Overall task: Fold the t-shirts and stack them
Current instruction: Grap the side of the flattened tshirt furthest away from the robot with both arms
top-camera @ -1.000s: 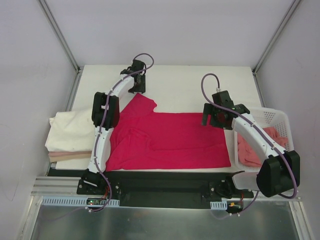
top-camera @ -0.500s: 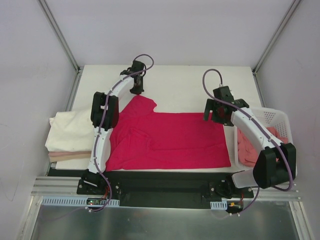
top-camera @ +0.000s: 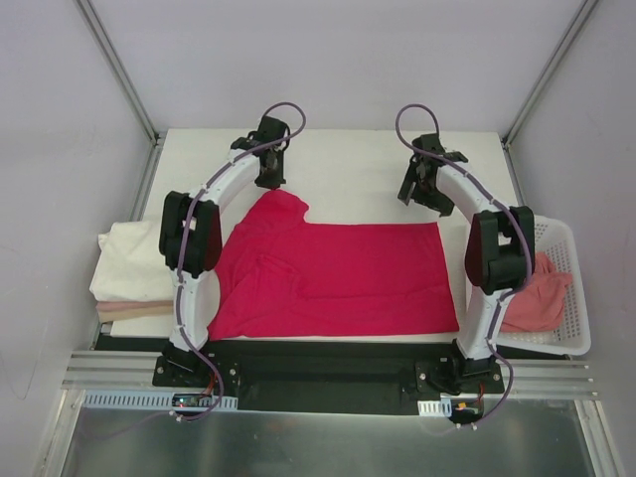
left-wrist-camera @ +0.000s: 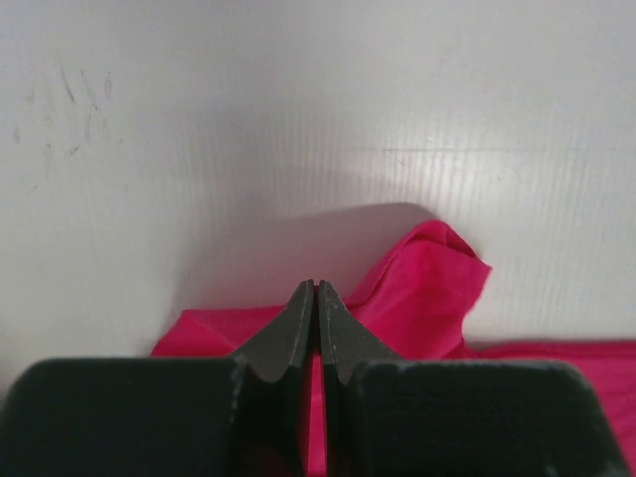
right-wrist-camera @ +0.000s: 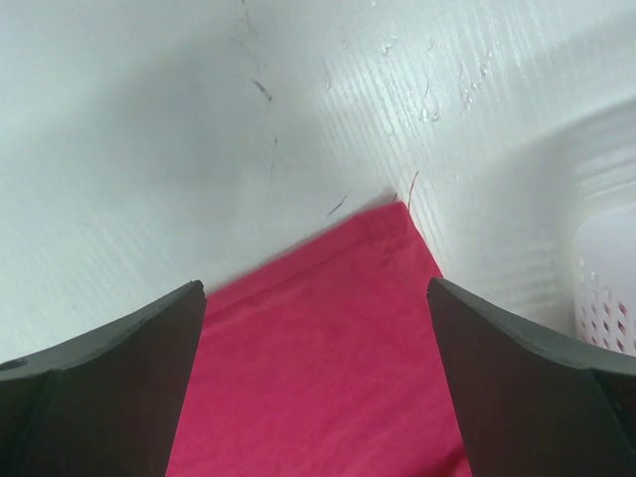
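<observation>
right tool (top-camera: pixel 413 193) has swung to far corner of crimson t-shirt (top-camera: pixel 338 278)

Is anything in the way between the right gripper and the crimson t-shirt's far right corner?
Nothing visible. The open right gripper hangs over the crimson t-shirt at that corner, with only white table beyond the cloth edge. The mesh basket sits off to the side, out of the path.
</observation>
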Controlling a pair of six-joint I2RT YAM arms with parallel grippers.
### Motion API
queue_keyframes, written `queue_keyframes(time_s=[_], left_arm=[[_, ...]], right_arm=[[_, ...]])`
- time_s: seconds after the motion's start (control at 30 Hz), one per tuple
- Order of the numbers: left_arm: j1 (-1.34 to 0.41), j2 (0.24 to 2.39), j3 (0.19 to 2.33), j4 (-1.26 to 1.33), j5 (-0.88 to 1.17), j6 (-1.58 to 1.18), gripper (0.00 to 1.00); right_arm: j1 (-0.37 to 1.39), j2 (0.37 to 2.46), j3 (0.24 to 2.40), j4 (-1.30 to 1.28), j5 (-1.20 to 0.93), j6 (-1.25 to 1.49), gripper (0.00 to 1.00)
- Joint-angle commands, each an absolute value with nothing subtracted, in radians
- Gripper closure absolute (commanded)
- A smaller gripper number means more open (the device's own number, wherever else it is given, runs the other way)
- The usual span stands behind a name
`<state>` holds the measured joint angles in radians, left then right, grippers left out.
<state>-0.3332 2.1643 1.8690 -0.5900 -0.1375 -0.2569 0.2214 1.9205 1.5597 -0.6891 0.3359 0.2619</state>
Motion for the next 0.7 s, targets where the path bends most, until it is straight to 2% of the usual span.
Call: queue_keyframes(time_s=[0.0, 0.23, 0.37, 0.67], left_arm=[[-0.371, 2.021, 1.768, -0.560, -0.187, -0.294, 1.00], [-0.409, 1.909, 1.596, -0.523, -0.236, -0.321, 1.00], [-0.422, 1.841, 1.502, -0.499, -0.248, -0.354, 1.00], [-0.440, 1.714, 1.356, -0.459, -0.238, -0.396, 1.00]], right_arm=[[0.190, 1.980, 1.637, -0.741, 0.348, 0.316, 0.01], [0.181, 2.037, 1.625, -0.739, 0.388, 0.314, 0.05], [0.150, 2.063, 1.617, -0.720, 0.339, 0.296, 0.11], [0.123, 2.117, 1.620, -0.718, 0.275, 0.285, 0.30]])
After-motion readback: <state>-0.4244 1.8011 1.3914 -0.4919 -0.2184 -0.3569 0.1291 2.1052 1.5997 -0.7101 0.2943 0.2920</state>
